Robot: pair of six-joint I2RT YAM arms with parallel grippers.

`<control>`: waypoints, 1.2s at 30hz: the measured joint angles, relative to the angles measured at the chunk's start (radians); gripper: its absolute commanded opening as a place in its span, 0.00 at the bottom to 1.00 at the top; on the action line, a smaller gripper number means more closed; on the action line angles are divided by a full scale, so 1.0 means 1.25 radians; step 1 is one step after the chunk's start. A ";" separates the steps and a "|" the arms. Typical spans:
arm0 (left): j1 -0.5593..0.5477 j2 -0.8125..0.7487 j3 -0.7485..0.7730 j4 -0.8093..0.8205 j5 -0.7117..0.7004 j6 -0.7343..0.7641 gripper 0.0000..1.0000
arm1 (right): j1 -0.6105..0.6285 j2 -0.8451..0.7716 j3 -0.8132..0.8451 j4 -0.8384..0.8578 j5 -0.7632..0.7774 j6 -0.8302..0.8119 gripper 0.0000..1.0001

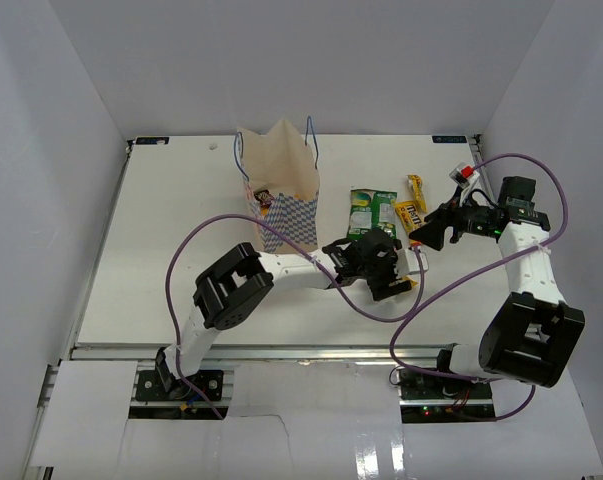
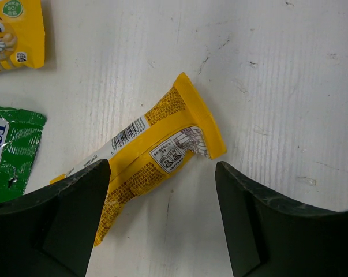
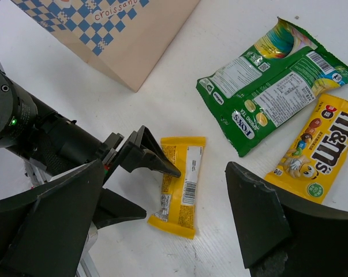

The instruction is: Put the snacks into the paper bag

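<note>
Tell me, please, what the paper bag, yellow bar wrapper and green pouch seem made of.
Paper bag: matte tan kraft paper, judging by its dull surface and sharp fold. Yellow bar wrapper: thin plastic film, probably, with a crimped end seal. Green pouch: glossy film, plastic or foil-lined, going by crinkles and sheen.

Left wrist view: the yellow bar wrapper [image 2: 156,144] runs under a finger [image 2: 52,231] of the left gripper [image 2: 162,173] at lower left, so we lose its lower end. The green-white pouch [image 2: 9,150] is cut by the left edge and the orange-yellow bag [image 2: 15,34] by the top-left corner. Right wrist view: the paper bag [image 3: 145,34] is cropped at the top (only the base shows). Top view: the small red-white item [image 1: 463,173] at upper right is a part on our right gripper's wrist.
</note>
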 measured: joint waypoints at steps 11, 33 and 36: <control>0.023 0.000 0.000 0.007 0.066 0.133 0.87 | 0.000 0.003 0.000 0.000 -0.004 -0.009 0.91; 0.082 0.079 0.070 -0.052 0.267 0.143 0.70 | -0.002 0.022 0.007 0.004 -0.018 -0.005 0.91; 0.083 0.076 0.056 -0.027 0.253 0.129 0.57 | -0.001 0.021 0.007 0.004 -0.021 -0.005 0.91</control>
